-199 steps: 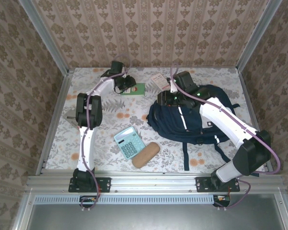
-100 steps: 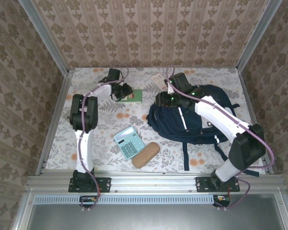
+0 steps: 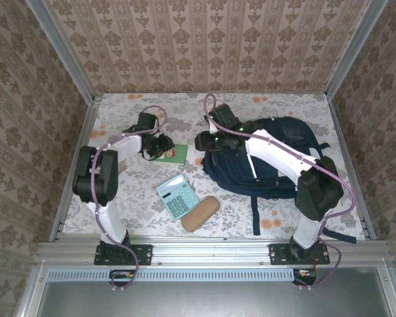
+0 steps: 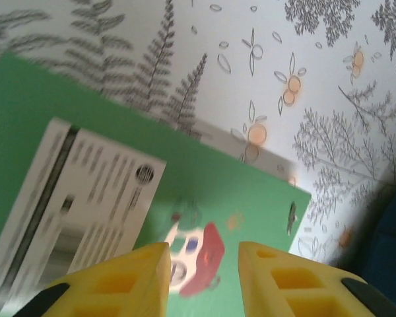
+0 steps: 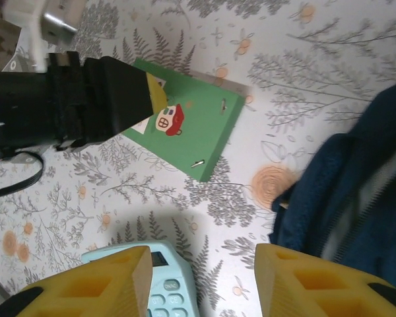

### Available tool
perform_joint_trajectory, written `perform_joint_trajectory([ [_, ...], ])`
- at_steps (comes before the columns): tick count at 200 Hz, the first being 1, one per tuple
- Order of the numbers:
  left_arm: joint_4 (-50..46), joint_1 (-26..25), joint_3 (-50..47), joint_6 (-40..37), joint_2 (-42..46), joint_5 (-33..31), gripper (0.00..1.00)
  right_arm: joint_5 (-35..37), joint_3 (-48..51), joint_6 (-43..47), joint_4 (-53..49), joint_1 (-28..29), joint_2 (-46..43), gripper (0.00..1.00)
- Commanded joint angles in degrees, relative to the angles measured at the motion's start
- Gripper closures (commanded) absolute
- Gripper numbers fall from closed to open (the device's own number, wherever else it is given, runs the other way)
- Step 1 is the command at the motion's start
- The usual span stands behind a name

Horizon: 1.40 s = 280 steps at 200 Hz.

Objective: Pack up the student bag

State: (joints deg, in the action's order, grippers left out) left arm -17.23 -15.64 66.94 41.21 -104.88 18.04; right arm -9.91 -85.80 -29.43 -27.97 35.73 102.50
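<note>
Step in hand, I'd say, is getting the green booklet [image 4: 204, 191] off the table [image 3: 284, 109] and over to the student bag [image 3: 277, 165]. The bag lies on its side on the right half of the table, close to the booklet.

The left gripper [image 4: 203, 277] hangs right over the booklet's cover, jaws roughly a third open, nothing between them. The right gripper [image 5: 201, 284] is wider open and also empty, moving just off the bag's left end with the calculator [image 3: 178, 196] below it.

How I'd play it:
- The booklet is thin and flat on a soft cloth, so a straight top-down pinch probably just skates off. Go for the short edge nearest the bag, tilt the wrist, and work one finger under the edge.
- Or drag it against the cloth until an edge lifts, then close on that.
- Grip near the spine side so the pages don't fan out.
- Use the right gripper to hold the bag's mouth up. Honestly can't tell from above whether the zip is open, so check that first.

The calculator and cork-coloured case [image 3: 200, 212] sit near the front, out of the way.
</note>
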Motion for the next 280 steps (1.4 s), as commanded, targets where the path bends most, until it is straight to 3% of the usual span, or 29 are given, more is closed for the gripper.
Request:
perform_joint_trajectory([
  [1, -3.5, 0.8, -1.8, -0.7, 6.4, -2.7, 0.65, -0.9, -3.6, -0.9, 1.0, 1.2, 4.5, 0.55],
  [84, -10.3, 5.2, -10.2, 3.6, 15.2, -9.8, 0.66, 2.5, -17.3, 0.1, -2.5, 2.9, 20.3, 0.53],
  [102, -12.9, 5.7, -10.1, 5.1, 14.4, -11.0, 0.65, 2.8, -20.4, 0.3, -5.1, 3.0, 22.8, 0.53],
  [154, -9.8, 5.9, -9.9, 5.1, 10.9, -9.5, 0.66, 3.2, -22.0, 1.0, -5.4, 3.6, 24.4, 0.52],
  [237, -6.8, 5.8, -7.8, 4.8, 3.8, -9.0, 0.66, 5.3, -32.4, 4.1, -9.2, 2.9, 32.8, 0.46],
  [280, -5.5, 5.3, -7.5, 4.8, 4.3, -8.6, 0.66, 6.0, -35.8, 4.6, -9.8, 2.0, 35.8, 0.43],
])
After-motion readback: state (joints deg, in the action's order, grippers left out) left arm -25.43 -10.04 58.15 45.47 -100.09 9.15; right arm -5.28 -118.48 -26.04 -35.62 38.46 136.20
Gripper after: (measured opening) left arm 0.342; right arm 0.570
